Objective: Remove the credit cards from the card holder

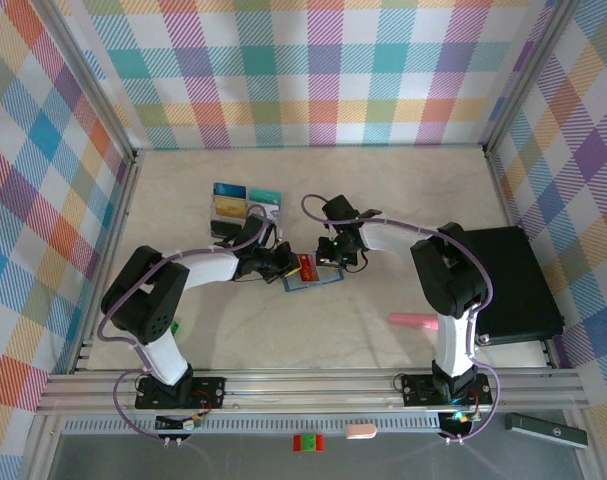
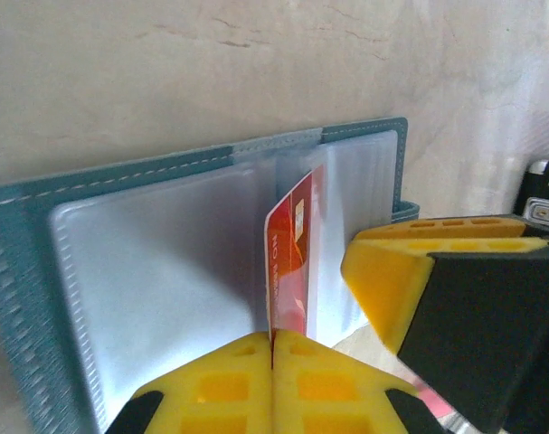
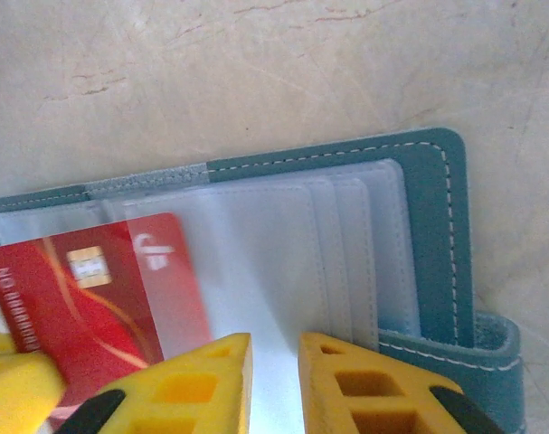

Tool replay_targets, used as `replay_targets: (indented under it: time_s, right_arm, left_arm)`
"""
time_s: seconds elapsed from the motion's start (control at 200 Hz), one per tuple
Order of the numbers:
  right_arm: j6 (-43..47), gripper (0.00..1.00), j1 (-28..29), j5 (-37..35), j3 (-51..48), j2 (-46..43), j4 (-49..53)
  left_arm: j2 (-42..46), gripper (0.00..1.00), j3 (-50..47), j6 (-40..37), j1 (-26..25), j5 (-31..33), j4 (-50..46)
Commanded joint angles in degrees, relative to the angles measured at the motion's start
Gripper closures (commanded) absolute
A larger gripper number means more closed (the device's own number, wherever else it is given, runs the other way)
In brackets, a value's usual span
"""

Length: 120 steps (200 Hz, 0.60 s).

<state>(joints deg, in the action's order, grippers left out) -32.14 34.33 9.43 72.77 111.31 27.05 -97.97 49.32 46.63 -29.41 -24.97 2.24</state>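
Holder lies open on table, mid-field between both grippers, teal cover down and clear sleeves up. Red card sits part way out of a sleeve near the spine. Its chip shows, and its far end is still hazed under plastic.

Left gripper: yellow fingers pressed together, pinching the red card's free edge.

Right gripper: fingers a narrow gap apart, tips at the stacked sleeves on the holder's other half. Cannot tell whether it nips a sleeve or only rests there.

Side tab pokes out just beside that gripper.

Loose cards lie clustered on the table beyond the left gripper, apart from the holder. Black box at the right edge.
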Motion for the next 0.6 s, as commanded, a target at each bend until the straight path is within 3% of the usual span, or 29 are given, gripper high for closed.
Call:
replay_targets:
  time_s: [0.0, 0.225, 0.43, 0.595]
  right_arm:
    - [-0.5, 0.79, 0.0, -2.9, 0.5, 0.8, 3.2]
    - [-0.5, 0.75, 0.0, -2.3, -0.5, -4.7, 0.4]
    - [-1.5, 0.62, 0.0, 2.1, -4.8, -12.5, -8.2]
    - [-4.3, 0.52, -0.1, 9.8, -8.7, -16.5, -16.6]
  left_arm:
    - [3.9, 1.0, -1.8, -3.7, 1.6, 3.3, -7.2]
    - [12.2, 1.0, -1.3, -7.2, 3.7, 6.1, -13.4]
    - [19.1, 1.0, 0.0, -8.8, 5.5, 5.9, -15.6]
    - [24.3, 1.0, -0.2, -7.9, 7.5, 3.7, -12.6]
